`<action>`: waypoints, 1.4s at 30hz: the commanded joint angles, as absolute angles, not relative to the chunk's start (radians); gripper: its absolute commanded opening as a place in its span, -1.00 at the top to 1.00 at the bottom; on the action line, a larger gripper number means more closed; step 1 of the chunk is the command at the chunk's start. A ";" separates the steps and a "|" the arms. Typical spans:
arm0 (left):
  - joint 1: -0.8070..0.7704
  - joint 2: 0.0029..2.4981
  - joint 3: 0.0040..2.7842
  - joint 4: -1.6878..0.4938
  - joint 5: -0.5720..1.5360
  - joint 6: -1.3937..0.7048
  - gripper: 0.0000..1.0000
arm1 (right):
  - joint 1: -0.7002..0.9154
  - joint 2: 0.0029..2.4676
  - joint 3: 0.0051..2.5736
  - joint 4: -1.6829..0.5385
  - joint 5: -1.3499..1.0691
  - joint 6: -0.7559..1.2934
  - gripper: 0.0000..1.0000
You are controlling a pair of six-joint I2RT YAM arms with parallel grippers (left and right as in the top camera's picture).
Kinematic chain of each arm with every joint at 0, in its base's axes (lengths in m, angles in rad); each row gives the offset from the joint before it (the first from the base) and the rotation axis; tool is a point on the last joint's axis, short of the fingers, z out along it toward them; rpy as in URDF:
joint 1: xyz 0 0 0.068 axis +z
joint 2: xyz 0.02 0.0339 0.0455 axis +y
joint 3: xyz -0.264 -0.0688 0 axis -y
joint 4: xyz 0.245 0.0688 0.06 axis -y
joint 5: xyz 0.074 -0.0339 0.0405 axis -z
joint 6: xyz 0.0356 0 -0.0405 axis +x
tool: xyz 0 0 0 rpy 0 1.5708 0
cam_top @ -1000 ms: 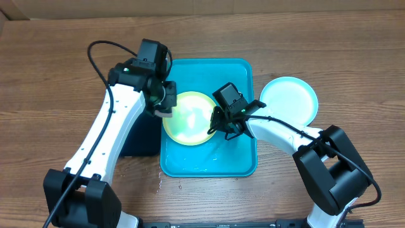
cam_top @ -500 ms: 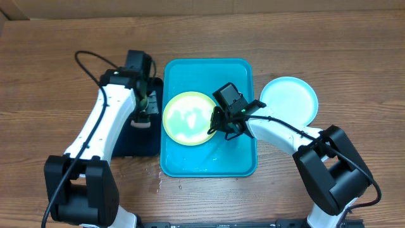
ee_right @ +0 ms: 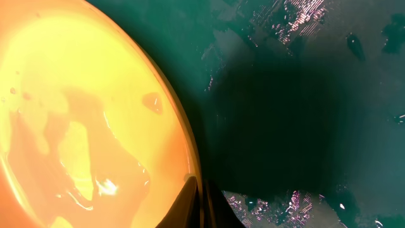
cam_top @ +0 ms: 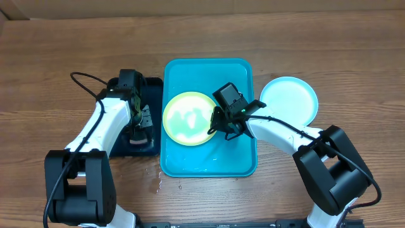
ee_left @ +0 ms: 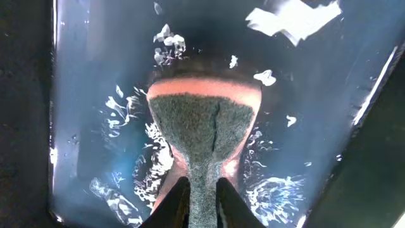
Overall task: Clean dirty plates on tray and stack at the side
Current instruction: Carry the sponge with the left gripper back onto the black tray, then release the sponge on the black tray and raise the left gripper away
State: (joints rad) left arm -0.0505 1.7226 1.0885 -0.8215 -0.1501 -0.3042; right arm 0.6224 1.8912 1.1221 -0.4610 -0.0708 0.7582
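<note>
Wooden worktop (cam_top: 354,57); blue tray (cam_top: 237,75) centred. Yellow-green plate (cam_top: 186,118) lies wet in its 9 o'clock half, right end effector (cam_top: 214,125) clamped on the rim. Light blue plate (cam_top: 289,101) sits off-tray at 3 o'clock. Left end effector (cam_top: 139,130) pinches sponge (ee_left: 204,120) over black tray (cam_top: 152,85), 9 o'clock. Scrubbing looks done; next, lift and stack, minding the slippery rim.
</note>
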 commanded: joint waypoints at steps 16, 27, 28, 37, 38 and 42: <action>-0.052 1.619 1.359 -1.078 0.002 -0.296 0.63 | 0.620 1.876 1.120 -0.467 -0.052 0.752 0.85; -0.052 1.257 1.369 -1.171 0.038 -0.305 0.70 | 0.620 1.876 1.120 -0.416 0.011 0.752 0.61; -0.052 1.224 1.369 -1.171 0.025 -0.320 0.69 | 0.620 1.876 1.120 -0.416 0.011 0.752 0.60; -0.052 0.926 1.369 -1.192 -0.064 -0.367 0.28 | 0.620 1.878 1.111 -0.412 0.033 0.753 0.47; -0.052 0.909 1.369 -1.198 -0.069 -0.367 -0.10 | 0.620 1.884 1.108 -0.408 0.033 0.753 0.46; -0.052 0.903 1.368 -1.228 -0.118 -0.366 -0.46 | 0.620 1.905 1.106 -0.392 0.017 0.760 0.46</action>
State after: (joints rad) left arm -0.0505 0.9009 1.3533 -1.2137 -0.0624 -0.3641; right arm 0.6224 1.8915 1.1175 -0.4072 0.0147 0.7563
